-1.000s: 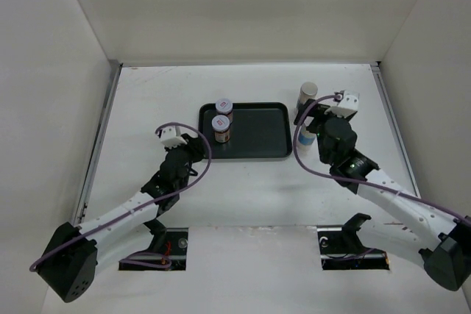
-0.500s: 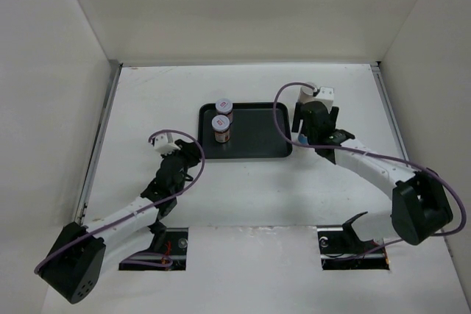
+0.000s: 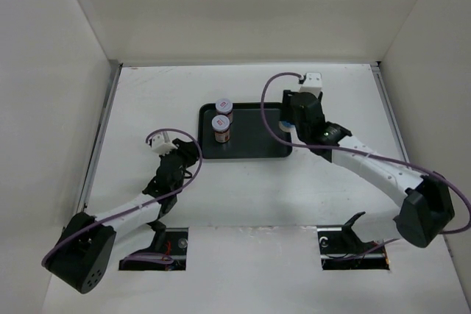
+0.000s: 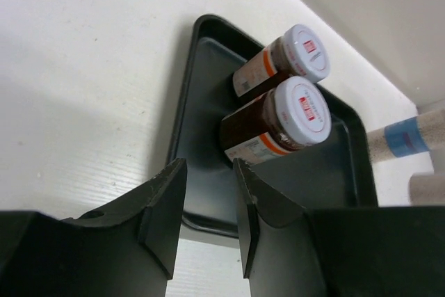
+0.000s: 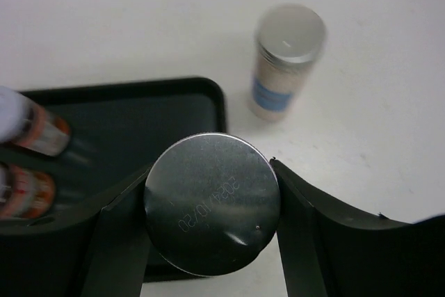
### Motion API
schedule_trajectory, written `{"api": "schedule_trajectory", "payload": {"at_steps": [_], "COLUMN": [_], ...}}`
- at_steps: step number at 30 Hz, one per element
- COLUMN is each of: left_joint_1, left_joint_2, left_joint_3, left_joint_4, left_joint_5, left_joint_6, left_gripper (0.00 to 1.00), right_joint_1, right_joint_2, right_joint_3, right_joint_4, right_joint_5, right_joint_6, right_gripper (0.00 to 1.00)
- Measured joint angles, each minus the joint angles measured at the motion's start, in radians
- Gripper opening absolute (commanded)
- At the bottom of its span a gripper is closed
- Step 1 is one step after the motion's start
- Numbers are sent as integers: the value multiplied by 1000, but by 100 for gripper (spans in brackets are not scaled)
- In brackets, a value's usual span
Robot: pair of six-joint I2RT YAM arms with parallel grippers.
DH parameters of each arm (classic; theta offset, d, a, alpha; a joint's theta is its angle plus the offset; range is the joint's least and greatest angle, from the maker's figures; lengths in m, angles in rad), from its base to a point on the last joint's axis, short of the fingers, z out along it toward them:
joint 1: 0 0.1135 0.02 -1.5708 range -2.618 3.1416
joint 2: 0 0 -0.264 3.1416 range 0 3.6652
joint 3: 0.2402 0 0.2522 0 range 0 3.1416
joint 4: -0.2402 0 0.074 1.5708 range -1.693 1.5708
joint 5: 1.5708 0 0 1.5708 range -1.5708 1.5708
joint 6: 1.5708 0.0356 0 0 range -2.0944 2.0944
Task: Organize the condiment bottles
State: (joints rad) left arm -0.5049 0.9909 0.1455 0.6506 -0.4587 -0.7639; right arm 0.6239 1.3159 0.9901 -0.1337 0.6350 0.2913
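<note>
Right gripper (image 5: 212,203) swung left, clamps grey-capped bottle (image 5: 212,193) at tray (image 5: 139,119) rim; second bottle (image 5: 286,57) at 1 o'clock (apart), tray floor open at 9 o'clock. Left gripper (image 4: 208,193) ajar, empty.

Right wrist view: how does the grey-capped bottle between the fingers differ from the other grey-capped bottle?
The gripped bottle sits between the right fingers; the free bottle stands untouched. The gripped bottle shows only its cap, at the tray corner; the free bottle shows its blue band, on the table. Both have grey caps.
</note>
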Motion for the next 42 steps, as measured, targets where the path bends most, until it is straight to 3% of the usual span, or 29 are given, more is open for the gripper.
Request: {"api": "schedule_trajectory", "payload": {"at_steps": [6, 11, 13, 16, 20, 24, 28, 34, 38, 42], "left_joint_1": [4, 14, 14, 14, 14, 14, 14, 17, 20, 21], "left_joint_2": [41, 23, 19, 18, 20, 38, 39, 41, 49, 55], "left_joint_3": [-2, -17, -22, -23, -23, -23, -23, -23, -23, -23], "left_joint_4": [13, 33, 34, 34, 36, 41, 42, 43, 49, 50], "left_joint_5": [6, 8, 7, 8, 8, 12, 14, 16, 19, 22], "left_joint_6": [-15, -20, -22, -23, -24, -26, -27, -34, -37, -37], "left_gripper": [32, 32, 32, 33, 33, 33, 34, 34, 34, 35], "right_joint_1": [46, 47, 49, 54, 66, 72, 54, -126, -246, -276], "right_joint_2": [233, 478, 549, 603, 599, 558, 411, 238, 273, 390], "right_joint_3": [190, 325, 361, 386, 389, 375, 287, 196, 200, 230], "right_joint_4": [162, 194, 195, 217, 239, 240, 257, 306, 295, 260], "right_joint_5": [-89, -148, -161, -161, -156, -156, -174, -177, -153, -158], "right_joint_6": [-12, -35, -42, -54, -61, -68, -76, -77, -80, -90], "right_gripper": [49, 50, 59, 86, 100, 100, 100, 100, 100, 100]}}
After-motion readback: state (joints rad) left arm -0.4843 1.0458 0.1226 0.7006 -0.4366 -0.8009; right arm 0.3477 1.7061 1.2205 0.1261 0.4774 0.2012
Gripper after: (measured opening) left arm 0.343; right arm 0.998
